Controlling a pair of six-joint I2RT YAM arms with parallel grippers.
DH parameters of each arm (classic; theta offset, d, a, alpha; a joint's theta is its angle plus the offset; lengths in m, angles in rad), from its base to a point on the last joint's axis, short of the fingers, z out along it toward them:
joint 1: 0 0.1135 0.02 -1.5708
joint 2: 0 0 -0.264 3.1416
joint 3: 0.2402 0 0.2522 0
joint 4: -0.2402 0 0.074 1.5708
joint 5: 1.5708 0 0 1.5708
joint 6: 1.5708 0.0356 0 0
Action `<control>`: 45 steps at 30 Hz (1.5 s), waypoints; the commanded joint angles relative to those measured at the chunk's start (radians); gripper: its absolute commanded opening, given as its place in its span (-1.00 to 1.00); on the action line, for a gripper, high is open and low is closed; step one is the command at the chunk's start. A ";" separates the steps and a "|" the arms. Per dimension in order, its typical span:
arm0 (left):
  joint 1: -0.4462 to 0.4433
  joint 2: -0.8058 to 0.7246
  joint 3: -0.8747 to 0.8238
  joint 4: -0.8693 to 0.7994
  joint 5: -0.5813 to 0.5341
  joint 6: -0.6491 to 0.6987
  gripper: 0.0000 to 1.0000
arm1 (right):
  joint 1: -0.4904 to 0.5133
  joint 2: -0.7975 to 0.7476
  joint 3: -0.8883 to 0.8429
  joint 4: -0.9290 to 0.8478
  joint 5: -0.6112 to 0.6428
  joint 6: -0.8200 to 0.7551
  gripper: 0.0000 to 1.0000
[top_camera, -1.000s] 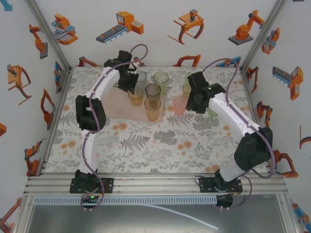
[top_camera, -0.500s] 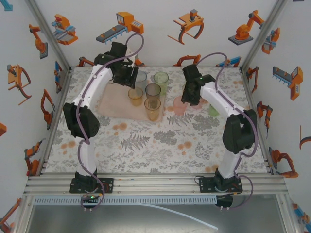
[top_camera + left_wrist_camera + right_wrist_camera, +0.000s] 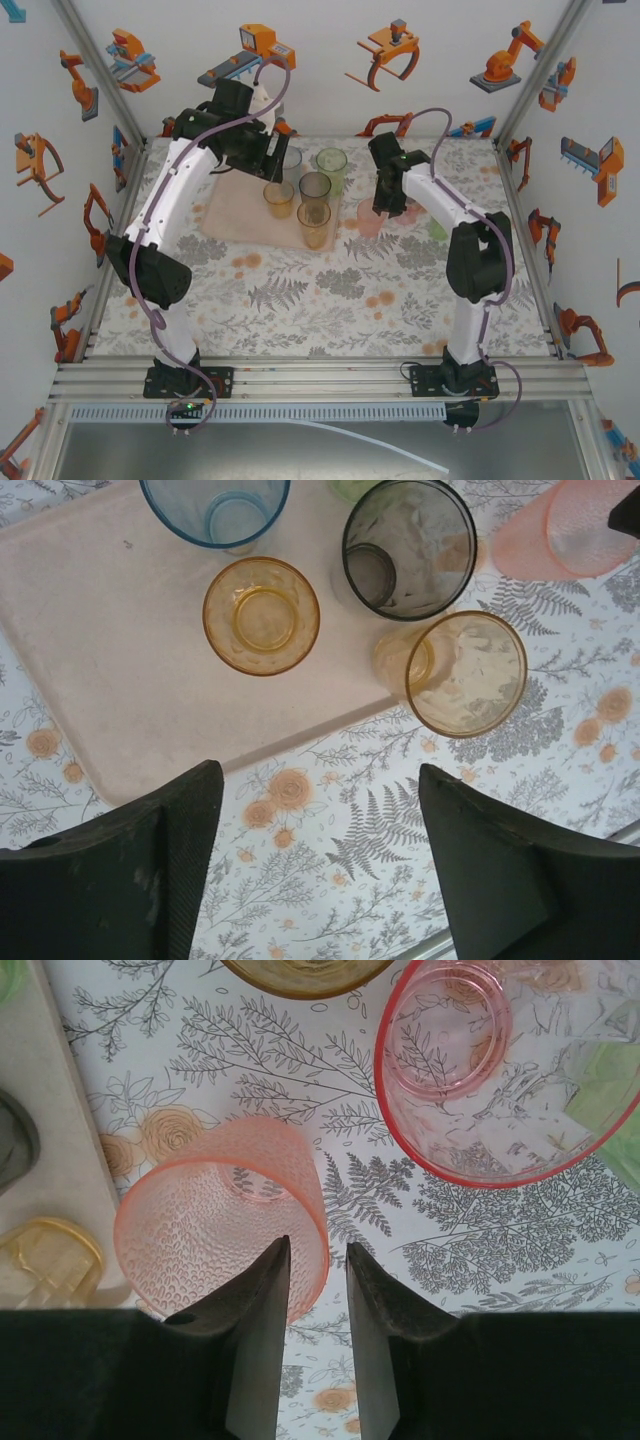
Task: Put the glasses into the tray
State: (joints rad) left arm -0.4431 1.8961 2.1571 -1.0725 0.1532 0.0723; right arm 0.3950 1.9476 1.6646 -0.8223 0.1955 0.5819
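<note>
Glasses (image 3: 262, 617) on tray (image 3: 120, 660): hovering above near edge with wide left gripper (image 3: 318, 780); straddling pink glass (image 3: 215, 1230) wall on worktop (image 3: 200, 1050), right of tray, with narrow right gripper (image 3: 316, 1250).

Glossy translucent plastic glasses (image 3: 262, 616), matt pale tray (image 3: 120, 670), smooth printed tablecloth (image 3: 340, 830)

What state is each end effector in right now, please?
Left end effector: open, holding nothing.
Right end effector: narrow, astride the wall of the pink glass; grip cannot be told.
</note>
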 commanded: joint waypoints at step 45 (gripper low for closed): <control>-0.014 -0.063 0.086 -0.102 0.040 0.032 0.94 | 0.104 -0.264 0.063 -0.210 0.041 -0.082 -1.00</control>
State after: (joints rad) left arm -0.4671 1.8530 2.2181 -1.1465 0.1837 0.0948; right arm 0.4686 1.7420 1.6653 -0.9546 0.2008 0.5201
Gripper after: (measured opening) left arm 0.973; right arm 0.007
